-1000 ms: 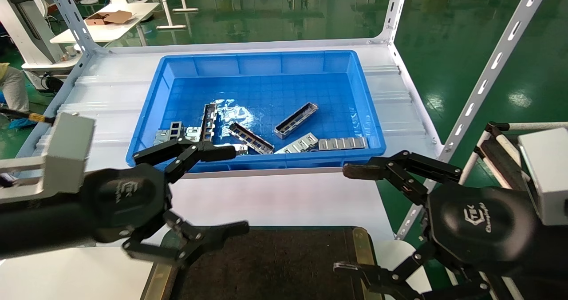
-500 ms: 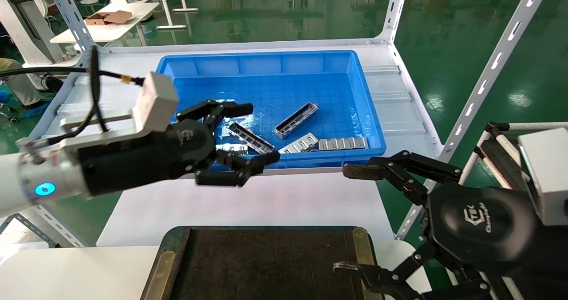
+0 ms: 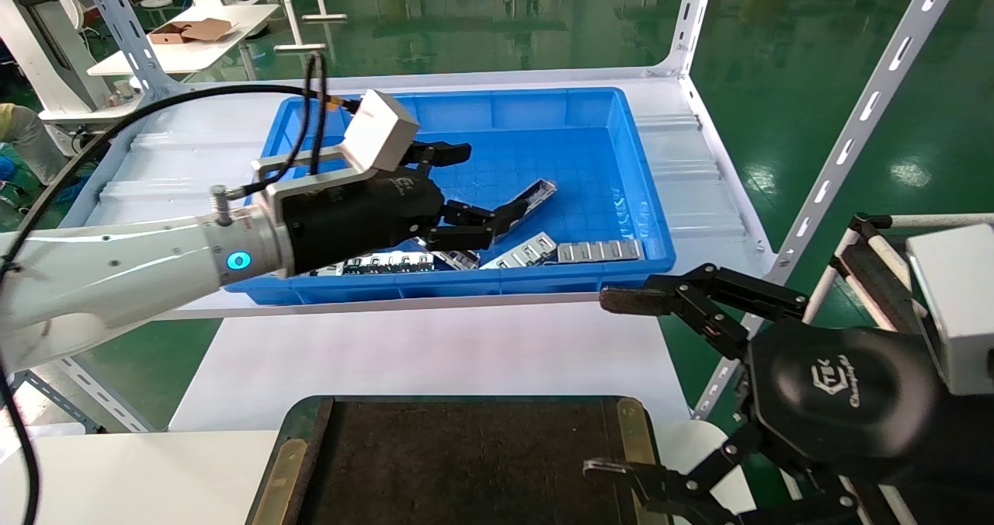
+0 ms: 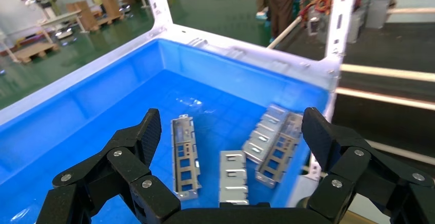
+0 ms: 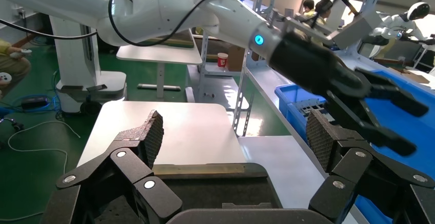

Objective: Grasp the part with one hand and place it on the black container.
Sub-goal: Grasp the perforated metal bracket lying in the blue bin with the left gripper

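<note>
Blue plastic bin serves as the reference point: it sits on the white counter and holds the loose metal pieces. The left gripper, on a glossy white arm showing a blue light, reaches over the bin's near-left wall and hangs above its floor with fingers spread wide, holding nothing. Beneath the gripper's body, along the bin's near wall, lie flat silver plates, partly hidden. The part, a narrow silver-grey trough with rectangular cut-outs, lies diagonally on the bin floor near the centre, just beyond one fingertip; in the left wrist view it lies between the spread fingers, below them, contact not evident. More flat plates rest against the bin's near-right wall. The black container stands on the counter nearer the robot than the bin, well apart from it. The right gripper is parked outside the bin's near-right corner, above the black container's right edge, fingers spread and holding nothing.
</note>
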`<state>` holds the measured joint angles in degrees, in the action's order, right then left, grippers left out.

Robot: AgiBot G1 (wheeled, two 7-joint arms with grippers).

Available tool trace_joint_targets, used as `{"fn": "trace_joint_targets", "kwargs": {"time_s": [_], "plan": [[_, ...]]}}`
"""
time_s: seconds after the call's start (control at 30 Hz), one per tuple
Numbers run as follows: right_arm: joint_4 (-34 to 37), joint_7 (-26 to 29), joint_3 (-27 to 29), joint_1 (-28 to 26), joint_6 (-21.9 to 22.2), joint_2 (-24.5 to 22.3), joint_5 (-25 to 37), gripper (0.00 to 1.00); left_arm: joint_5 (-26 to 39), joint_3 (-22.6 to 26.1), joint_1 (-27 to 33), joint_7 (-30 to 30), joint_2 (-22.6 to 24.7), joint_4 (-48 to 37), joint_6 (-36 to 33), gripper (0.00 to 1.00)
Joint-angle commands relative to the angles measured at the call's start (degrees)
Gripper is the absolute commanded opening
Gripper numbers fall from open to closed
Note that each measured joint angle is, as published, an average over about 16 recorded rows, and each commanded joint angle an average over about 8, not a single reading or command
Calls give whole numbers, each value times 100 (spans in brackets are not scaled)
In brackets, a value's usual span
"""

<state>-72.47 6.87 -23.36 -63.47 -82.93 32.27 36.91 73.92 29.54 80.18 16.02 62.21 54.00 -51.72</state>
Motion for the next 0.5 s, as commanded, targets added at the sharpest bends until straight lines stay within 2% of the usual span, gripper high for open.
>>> {"fn": "trace_joint_targets", "kwargs": {"time_s": [0.03, 0.5], "plan": [[0, 0, 0, 0, 0, 0, 0, 100, 163, 81, 86, 2, 174, -199, 163, 100], [0, 0, 0, 0, 0, 0, 0, 100, 703, 393, 754, -294, 1382, -2156, 1003, 100]]}}
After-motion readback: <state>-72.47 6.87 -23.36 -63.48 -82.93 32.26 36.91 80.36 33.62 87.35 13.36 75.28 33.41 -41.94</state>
